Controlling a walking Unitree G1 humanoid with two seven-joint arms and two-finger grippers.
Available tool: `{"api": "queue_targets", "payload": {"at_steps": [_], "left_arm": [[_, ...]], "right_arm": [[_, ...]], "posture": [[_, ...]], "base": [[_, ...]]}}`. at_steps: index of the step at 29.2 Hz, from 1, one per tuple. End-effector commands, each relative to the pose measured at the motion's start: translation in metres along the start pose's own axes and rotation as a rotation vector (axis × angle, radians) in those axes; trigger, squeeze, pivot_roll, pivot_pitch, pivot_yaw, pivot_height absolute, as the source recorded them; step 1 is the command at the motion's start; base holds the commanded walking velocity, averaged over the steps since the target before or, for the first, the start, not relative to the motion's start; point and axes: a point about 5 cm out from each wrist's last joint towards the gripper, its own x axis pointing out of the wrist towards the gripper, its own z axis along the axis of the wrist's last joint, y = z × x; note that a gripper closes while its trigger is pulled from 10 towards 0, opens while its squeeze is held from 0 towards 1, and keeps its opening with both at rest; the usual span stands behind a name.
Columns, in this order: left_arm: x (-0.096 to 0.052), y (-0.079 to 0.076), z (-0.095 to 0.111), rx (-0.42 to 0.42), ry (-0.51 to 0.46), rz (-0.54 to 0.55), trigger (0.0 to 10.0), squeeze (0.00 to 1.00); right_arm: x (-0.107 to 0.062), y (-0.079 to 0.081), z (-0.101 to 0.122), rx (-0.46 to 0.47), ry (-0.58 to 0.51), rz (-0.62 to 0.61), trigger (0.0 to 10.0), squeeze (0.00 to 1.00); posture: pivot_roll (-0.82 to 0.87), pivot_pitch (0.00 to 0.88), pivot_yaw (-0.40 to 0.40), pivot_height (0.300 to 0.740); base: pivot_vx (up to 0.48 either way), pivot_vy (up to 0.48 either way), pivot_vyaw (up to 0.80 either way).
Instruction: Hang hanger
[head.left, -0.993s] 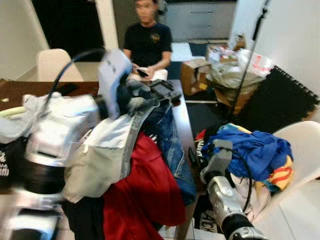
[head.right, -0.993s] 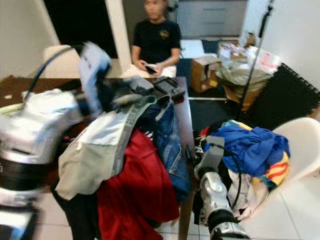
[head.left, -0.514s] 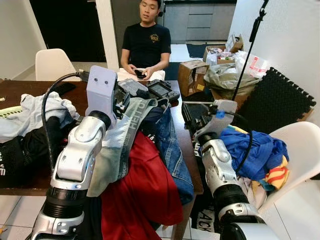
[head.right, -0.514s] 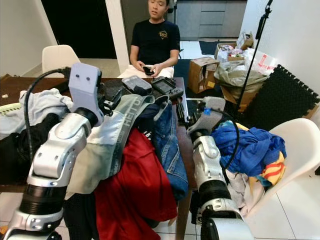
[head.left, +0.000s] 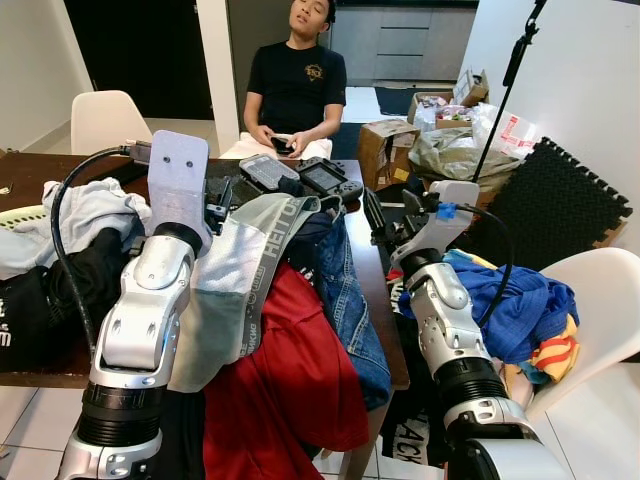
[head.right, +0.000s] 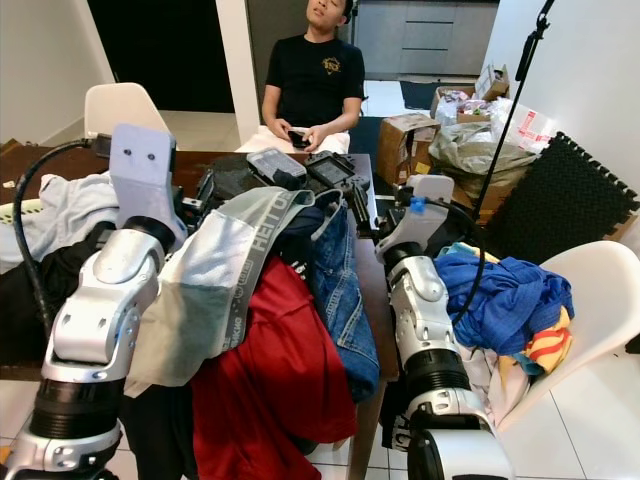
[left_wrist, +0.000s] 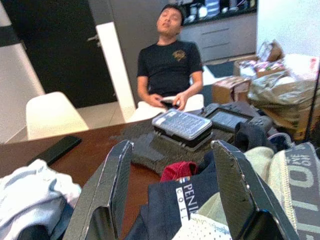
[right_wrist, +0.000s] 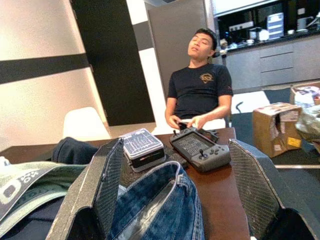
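Clothes lie heaped along the near edge of a dark wooden table (head.left: 375, 300), and no hanger can be made out among them, so where it lies relative to either claw cannot be told. The left gripper (left_wrist: 172, 200) is raised over the pile with its two black fingers spread wide and nothing between them; just beyond its fingers (left_wrist: 107, 192) sit a navy garment (left_wrist: 175, 205) with white lettering on its band and a grey-green garment (head.left: 235, 285) with a lettered strip, which drapes down over the table edge. A red garment (head.left: 290, 375) hangs below that, and blue jeans (head.left: 345, 290) fall beside it. The right gripper (right_wrist: 175, 192) is lifted at the table's right side, fingers likewise parted and empty — the jeans' waistband bunches up directly in front of it. Farther along the tabletop rest a grey handheld controller (right_wrist: 200, 148) and a grey case (right_wrist: 144, 147), side by side. A person in a black T-shirt (head.left: 297, 85) sits at the far end of the table, holding a phone in both hands. To the robot's right, a white chair (head.left: 600, 300) carries a blue garment (head.left: 515, 305).
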Motion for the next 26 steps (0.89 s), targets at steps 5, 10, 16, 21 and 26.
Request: {"api": "queue_targets", "payload": {"at_steps": [5, 10, 16, 21, 26], "left_arm": [[-0.0018, 0.0029, -0.0029, -0.006, 0.026, 0.024, 10.0, 0.0], [-0.0017, 0.0031, -0.0027, -0.006, 0.027, 0.025, 10.0, 0.0], [-0.0019, 0.0055, -0.0024, -0.01, 0.031, 0.031, 10.0, 0.0], [-0.0021, 0.0069, -0.0012, -0.011, 0.03, 0.035, 10.0, 0.0], [-0.002, 0.0094, -0.0001, -0.01, 0.03, 0.044, 10.0, 0.0]], "right_arm": [[-0.0008, 0.0037, -0.0017, 0.025, 0.01, 0.006, 10.0, 0.0], [-0.0008, 0.0037, -0.0017, 0.027, 0.011, 0.006, 10.0, 0.0], [-0.0029, 0.0035, -0.0026, 0.032, 0.023, 0.003, 10.0, 0.0], [-0.0029, 0.004, -0.0028, 0.034, 0.026, 0.004, 10.0, 0.0], [-0.0033, 0.0052, -0.0034, 0.037, 0.028, 0.003, 10.0, 0.0]], "posture": [[0.1, 0.0, -0.042, 0.74], [0.1, 0.0, -0.042, 0.74], [0.1, 0.0, -0.042, 0.74], [0.11, 0.0, -0.042, 0.74], [0.11, 0.0, -0.039, 0.74]], "base": [[0.0, 0.395, 0.0], [0.0, 0.401, 0.0], [0.0, 0.41, 0.0], [0.0, 0.411, 0.0], [0.0, 0.245, 0.0]]}}
